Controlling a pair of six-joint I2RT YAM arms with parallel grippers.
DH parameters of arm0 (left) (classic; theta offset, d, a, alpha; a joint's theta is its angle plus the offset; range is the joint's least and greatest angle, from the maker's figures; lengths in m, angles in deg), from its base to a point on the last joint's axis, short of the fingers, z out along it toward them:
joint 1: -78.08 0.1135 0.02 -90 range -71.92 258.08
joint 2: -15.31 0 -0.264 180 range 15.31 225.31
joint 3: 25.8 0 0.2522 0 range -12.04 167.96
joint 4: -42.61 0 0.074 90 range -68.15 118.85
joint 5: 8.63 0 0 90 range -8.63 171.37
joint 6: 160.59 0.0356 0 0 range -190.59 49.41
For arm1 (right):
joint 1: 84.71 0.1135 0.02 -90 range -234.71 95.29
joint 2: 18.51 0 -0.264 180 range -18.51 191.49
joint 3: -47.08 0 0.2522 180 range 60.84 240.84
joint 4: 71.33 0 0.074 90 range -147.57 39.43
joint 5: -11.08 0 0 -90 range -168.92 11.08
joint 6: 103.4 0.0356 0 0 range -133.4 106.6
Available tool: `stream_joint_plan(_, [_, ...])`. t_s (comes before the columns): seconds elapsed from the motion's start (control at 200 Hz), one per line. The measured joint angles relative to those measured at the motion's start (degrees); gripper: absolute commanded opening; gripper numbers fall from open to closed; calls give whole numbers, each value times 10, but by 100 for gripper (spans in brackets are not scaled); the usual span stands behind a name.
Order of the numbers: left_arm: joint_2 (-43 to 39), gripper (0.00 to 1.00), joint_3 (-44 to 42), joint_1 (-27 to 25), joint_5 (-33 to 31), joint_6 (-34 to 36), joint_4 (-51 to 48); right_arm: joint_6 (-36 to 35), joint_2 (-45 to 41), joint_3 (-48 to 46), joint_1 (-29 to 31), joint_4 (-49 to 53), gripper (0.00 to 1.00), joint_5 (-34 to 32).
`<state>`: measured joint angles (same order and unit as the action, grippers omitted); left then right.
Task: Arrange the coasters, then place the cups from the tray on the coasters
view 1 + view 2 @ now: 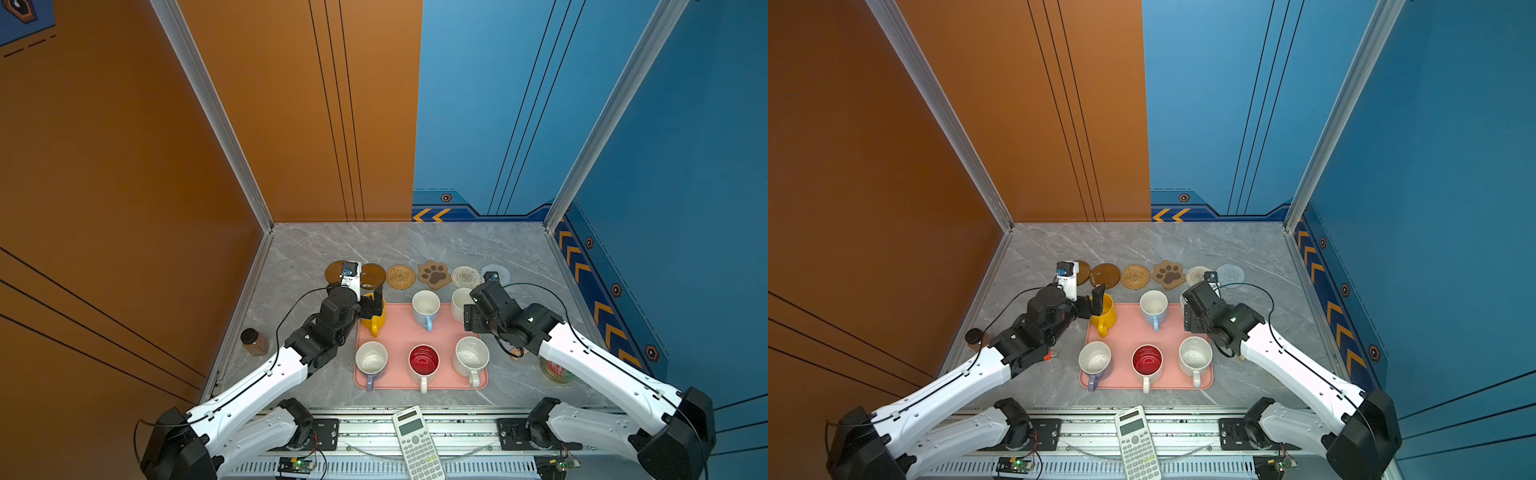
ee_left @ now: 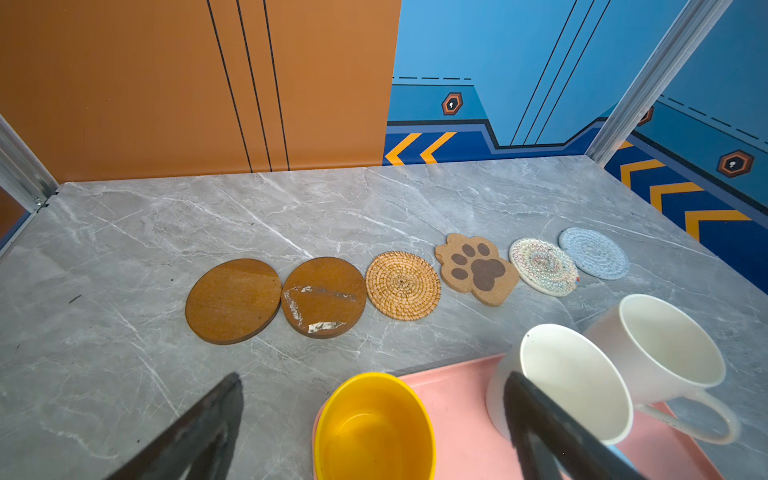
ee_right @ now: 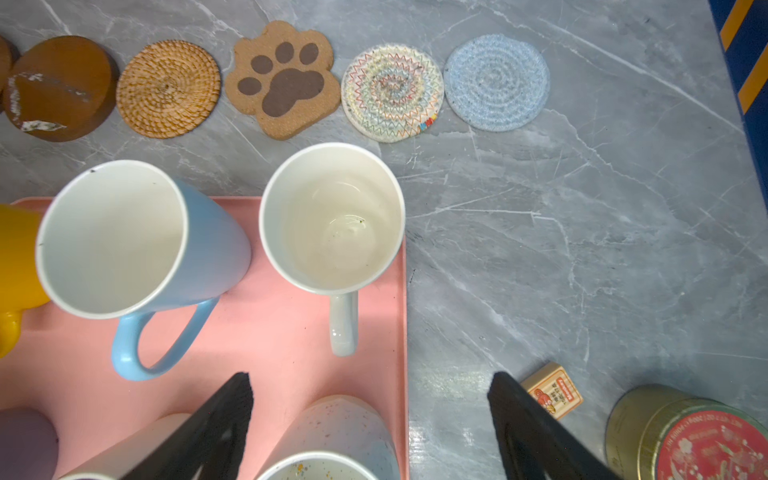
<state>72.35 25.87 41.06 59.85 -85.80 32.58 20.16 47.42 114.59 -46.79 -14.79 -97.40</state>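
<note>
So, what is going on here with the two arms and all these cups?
Two robot arms are setting cups onto coasters. The six coasters lie in a row on the table behind the pink tray, all bare. All six cups stand on the tray. The left end effector hovers open at the yellow cup; the right end effector is open near the plain white cup. Neither holds anything.

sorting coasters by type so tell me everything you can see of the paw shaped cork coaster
The paw-shaped cork coaster is tan and speckled, with four dark brown toe pads and one big pad on top. It lies flat on the grey marble table, between the tan woven rattan round and the white zigzag-stitched woven round, very close to both. Nothing rests on it.
</note>
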Motion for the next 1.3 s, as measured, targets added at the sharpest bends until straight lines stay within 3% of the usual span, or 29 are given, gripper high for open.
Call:
stream_joint_plan(0.441, [9, 98, -9, 20, 10, -5, 11, -1, 66, 0, -29, -37, 76, 68])
stream_joint_plan(0.806, [9, 98, -15, 31, 20, -11, 19, -5, 105, -3, -46, -65, 54, 106])
stream_joint_plan(1.302, [9, 98, -15, 37, 26, -14, 21, -6, 145, -3, -58, -88, 43, 123])
